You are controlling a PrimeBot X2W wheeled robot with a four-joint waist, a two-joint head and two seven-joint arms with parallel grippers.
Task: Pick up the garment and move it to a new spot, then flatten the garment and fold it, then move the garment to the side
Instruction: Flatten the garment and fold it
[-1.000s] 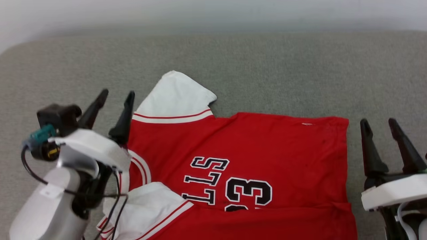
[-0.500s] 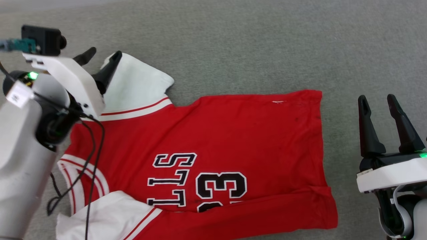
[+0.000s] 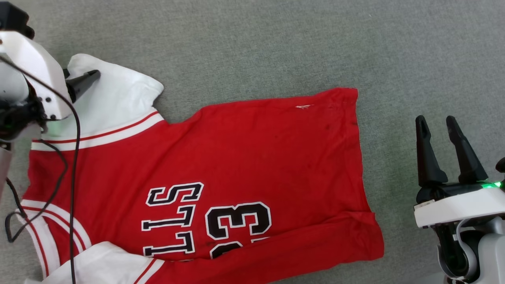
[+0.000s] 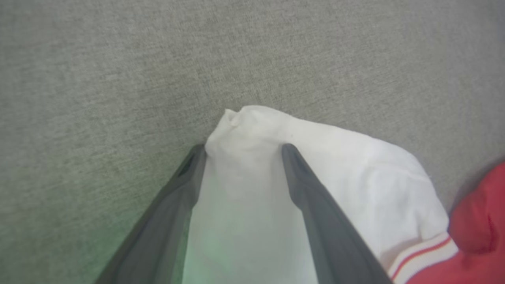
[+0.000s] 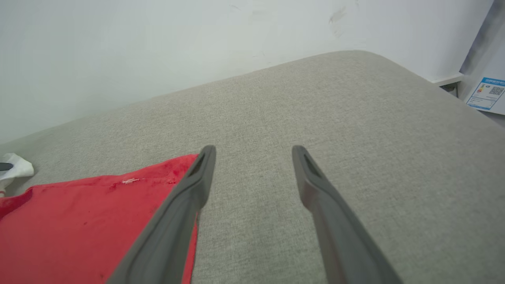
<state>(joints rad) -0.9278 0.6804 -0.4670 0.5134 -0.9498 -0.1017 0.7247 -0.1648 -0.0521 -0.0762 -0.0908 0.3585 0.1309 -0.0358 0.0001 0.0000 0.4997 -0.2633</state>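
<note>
The garment [image 3: 252, 157], a red jersey with black white-outlined numbers facing up, lies spread on the grey padded surface [image 3: 276, 47], its hem to the right. Its far white sleeve [image 3: 118, 94] points to the upper left. My left gripper [image 3: 81, 77] is down and open at that sleeve. In the left wrist view the gripper [image 4: 242, 150] has a finger on either side of the sleeve's tip [image 4: 252, 126]. My right gripper [image 3: 438, 122] stands open just right of the hem, off the cloth; the right wrist view [image 5: 254, 150] shows nothing between its fingers and the red cloth [image 5: 79, 221] to the left.
The garment's near long edge is folded over in a strip [image 3: 315, 244], and the near white sleeve [image 3: 106, 264] is bunched at the lower left. A pale wall [image 5: 158, 59] rises behind the surface. Bare grey padding extends beyond and right of the garment.
The head camera has tilted down, shifting the whole picture. My left gripper has reached forward from beside the shoulder to the far sleeve's tip. The right gripper stays open beside the hem.
</note>
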